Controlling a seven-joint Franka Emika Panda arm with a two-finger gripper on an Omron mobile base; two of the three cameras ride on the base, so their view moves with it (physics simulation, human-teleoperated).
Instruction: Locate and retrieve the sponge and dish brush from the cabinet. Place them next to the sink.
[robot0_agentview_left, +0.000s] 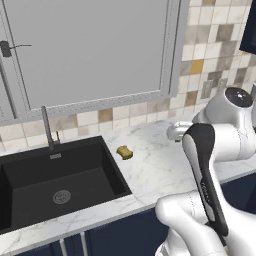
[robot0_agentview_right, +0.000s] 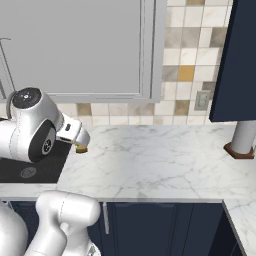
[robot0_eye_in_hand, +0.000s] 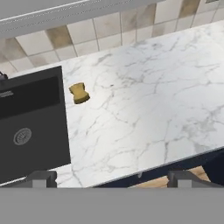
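The mustard-yellow sponge (robot0_agentview_left: 124, 152) lies flat on the white marble counter, just right of the black sink (robot0_agentview_left: 30, 185), near the basin's back corner. In the hand view the sponge (robot0_eye_in_hand: 79, 92) sits beside the sink (robot0_eye_in_hand: 30, 122), well ahead of my gripper (robot0_eye_in_hand: 113, 177). My gripper is open, held above the counter's front part, with nothing between its fingertips (robot0_eye_in_hand: 41, 177). In the right base view my arm covers most of the sponge (robot0_agentview_right: 82, 148). The navy cabinet (robot0_agentview_right: 237, 60) hangs at the upper right. The dish brush is out of view.
A slim grey faucet (robot0_agentview_left: 47, 127) stands behind the basin. A grey roll on a brown base (robot0_agentview_right: 244, 137) stands under the cabinet at the far right. A pale grey panel (robot0_agentview_left: 90, 50) and a tiled wall back the marble counter (robot0_agentview_right: 160, 160).
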